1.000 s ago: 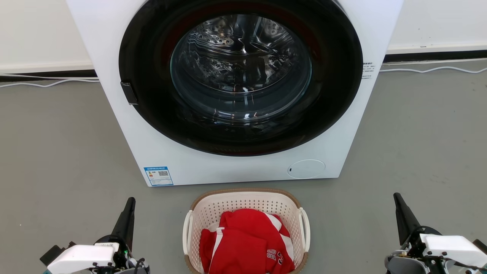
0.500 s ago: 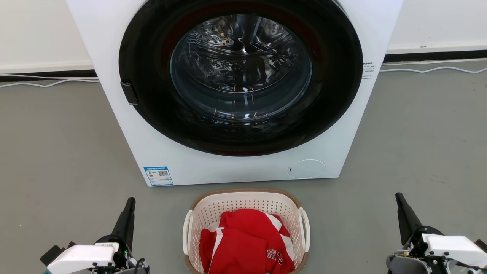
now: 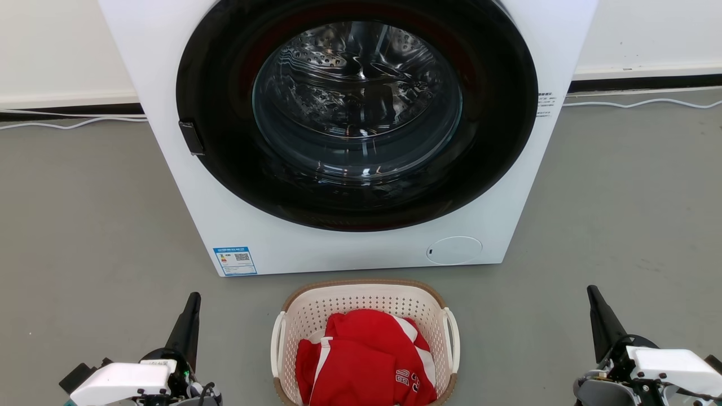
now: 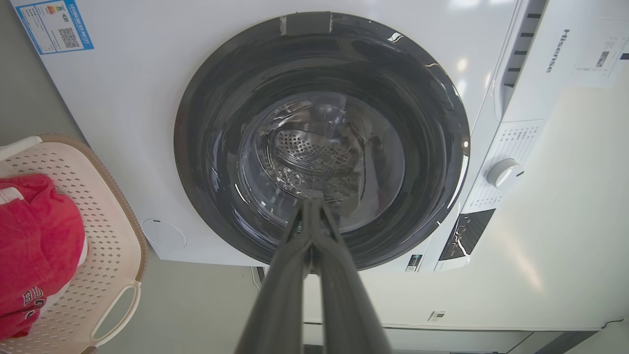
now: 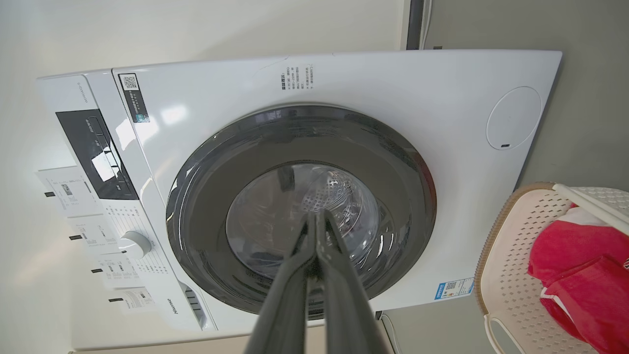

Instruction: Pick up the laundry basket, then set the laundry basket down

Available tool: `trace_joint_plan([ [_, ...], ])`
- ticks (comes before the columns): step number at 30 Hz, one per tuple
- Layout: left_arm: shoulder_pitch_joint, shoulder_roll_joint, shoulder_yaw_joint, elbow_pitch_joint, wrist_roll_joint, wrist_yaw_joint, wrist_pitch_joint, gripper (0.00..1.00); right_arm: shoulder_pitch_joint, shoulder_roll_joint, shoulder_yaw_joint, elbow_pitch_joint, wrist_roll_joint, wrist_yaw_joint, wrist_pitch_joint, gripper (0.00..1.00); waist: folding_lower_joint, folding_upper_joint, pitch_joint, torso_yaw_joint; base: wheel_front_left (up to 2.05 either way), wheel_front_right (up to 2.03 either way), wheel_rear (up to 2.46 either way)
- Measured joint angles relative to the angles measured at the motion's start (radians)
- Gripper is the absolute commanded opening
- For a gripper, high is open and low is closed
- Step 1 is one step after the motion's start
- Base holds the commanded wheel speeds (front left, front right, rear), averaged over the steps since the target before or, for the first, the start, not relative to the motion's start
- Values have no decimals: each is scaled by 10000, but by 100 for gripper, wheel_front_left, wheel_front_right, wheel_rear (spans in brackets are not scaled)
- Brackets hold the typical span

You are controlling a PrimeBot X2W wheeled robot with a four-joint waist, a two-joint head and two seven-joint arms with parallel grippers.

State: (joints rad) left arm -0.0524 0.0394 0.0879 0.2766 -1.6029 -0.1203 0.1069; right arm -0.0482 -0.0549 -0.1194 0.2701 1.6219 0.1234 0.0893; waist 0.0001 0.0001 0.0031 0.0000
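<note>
Clenched shut on nothing, left tool (image 3: 193, 301) and right tool (image 3: 593, 296) alike. Between the 2, touching neither: laundry basket (image 3: 366, 298) holding red garment (image 3: 366, 355), on floor (image 3: 84, 225).

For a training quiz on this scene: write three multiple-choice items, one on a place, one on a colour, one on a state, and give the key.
1. Where is the basket?
A) on the floor before the washer
B) atop the washer
C) on a shelf

2. What colour is the garment in it?
A) blue
B) red
C) green

3. How are the left pincer and right pincer?
A) both open
B) both shut, empty
C) each shut on the basket

Key:
1 A, it stands on the grey floor just in front of the washer.
2 B, red cloth with white trim lies in it.
3 B, each one's fingers meet, clear of the basket.
</note>
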Motion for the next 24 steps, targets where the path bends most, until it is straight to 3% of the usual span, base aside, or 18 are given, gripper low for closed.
trace_joint_plan([
  [24, 0, 0, 0, -2, 0, 0, 0, 0, -1, 21, -40, 0, -4, 0, 29, 0, 0, 0, 0, 0, 0, 0, 0],
])
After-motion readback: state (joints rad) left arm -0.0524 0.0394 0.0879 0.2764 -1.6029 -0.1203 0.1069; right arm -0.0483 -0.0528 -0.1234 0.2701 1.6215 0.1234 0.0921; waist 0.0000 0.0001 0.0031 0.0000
